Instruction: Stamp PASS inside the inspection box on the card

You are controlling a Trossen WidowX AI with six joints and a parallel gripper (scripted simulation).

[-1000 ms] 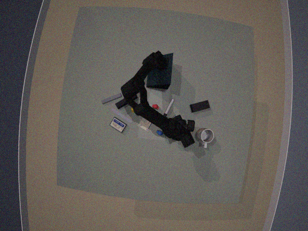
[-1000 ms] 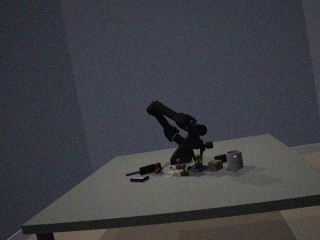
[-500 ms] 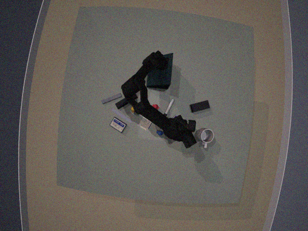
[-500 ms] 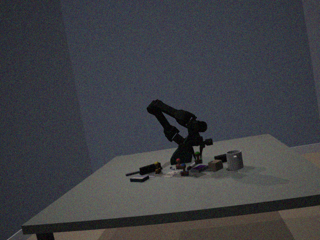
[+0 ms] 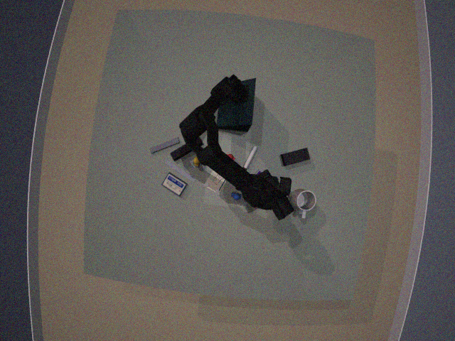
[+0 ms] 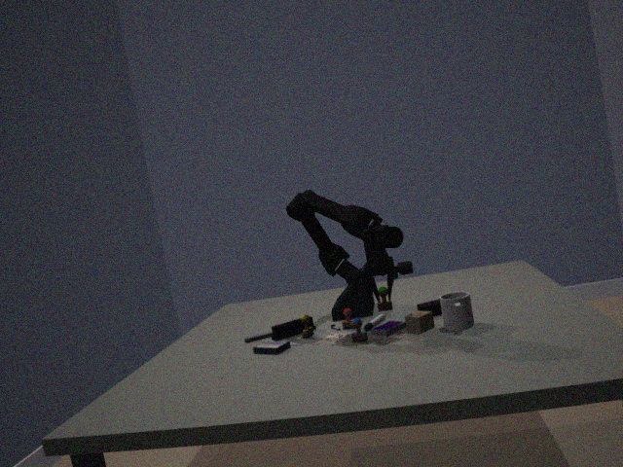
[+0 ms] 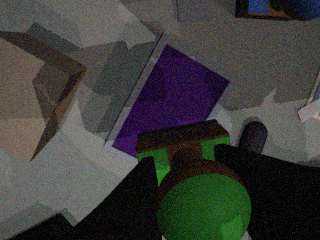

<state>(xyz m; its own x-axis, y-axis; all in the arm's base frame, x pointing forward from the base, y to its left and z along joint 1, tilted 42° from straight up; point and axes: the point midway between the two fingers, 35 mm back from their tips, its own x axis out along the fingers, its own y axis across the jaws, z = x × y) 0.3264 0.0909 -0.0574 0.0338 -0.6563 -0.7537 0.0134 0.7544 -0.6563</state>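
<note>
Presently the end effector pinches the green-knobbed brown stamp; a swivel under pressing could smear the print.

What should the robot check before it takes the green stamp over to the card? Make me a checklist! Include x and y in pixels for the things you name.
1. Wooden stamp with the round green knob [image 6: 383, 293] [image 7: 204, 205] gripped in the pincer [image 6: 384, 299] [image 7: 184, 160]: ok.
2. Stamp raised off the purple ink pad [image 5: 259, 172] [image 6: 387, 328] [image 7: 175, 95]: ok.
3. Green stamp is the PASS one: cannot tell, no word shows.
4. Ink on its underside: cannot tell, hidden.
5. Room around the small pale printed card [image 5: 215, 182] [image 6: 338, 337] [image 7: 311, 111]: not ok, I think; the blue-knobbed wooden stamp [image 5: 235, 195] [image 6: 357, 329] [image 7: 300, 9] stands close by.
</note>
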